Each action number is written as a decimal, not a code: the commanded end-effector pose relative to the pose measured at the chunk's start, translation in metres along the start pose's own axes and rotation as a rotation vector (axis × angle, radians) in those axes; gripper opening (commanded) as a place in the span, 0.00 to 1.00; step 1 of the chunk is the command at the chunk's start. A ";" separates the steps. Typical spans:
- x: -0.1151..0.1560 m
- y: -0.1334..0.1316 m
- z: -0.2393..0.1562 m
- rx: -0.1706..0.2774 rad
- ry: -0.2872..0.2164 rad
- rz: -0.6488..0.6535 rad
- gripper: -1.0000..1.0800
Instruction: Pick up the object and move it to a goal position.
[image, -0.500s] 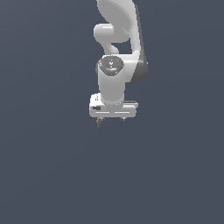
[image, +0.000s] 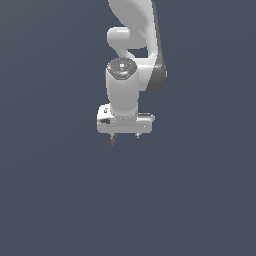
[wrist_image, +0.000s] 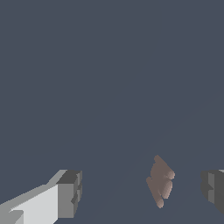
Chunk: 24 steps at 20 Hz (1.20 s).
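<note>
The gripper (image: 125, 135) hangs from the white arm (image: 132, 40) with its body pointing straight down, and its jaws stand wide apart, holding nothing. That spread looks deliberate: it leaves room to straddle the object before closing. In the wrist view the two fingers (wrist_image: 70, 192) sit far to either side, and the object (wrist_image: 160, 181), a small reddish-brown sliver, lies in the gap between them, nearer one finger than the other and touching neither. From outside, the sliver shows just under the gripper's end on the exterior view's left.
</note>
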<state>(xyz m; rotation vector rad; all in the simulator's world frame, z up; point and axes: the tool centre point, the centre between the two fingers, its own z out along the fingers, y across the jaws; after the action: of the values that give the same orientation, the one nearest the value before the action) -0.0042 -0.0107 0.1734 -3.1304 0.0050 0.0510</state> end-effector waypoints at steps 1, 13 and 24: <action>0.001 0.003 -0.004 -0.003 0.006 -0.004 0.96; -0.010 0.014 0.014 -0.001 0.009 0.057 0.96; -0.055 0.051 0.062 -0.002 0.026 0.254 0.96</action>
<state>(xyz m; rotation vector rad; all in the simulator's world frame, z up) -0.0542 -0.0563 0.1188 -3.1158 0.3588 0.0165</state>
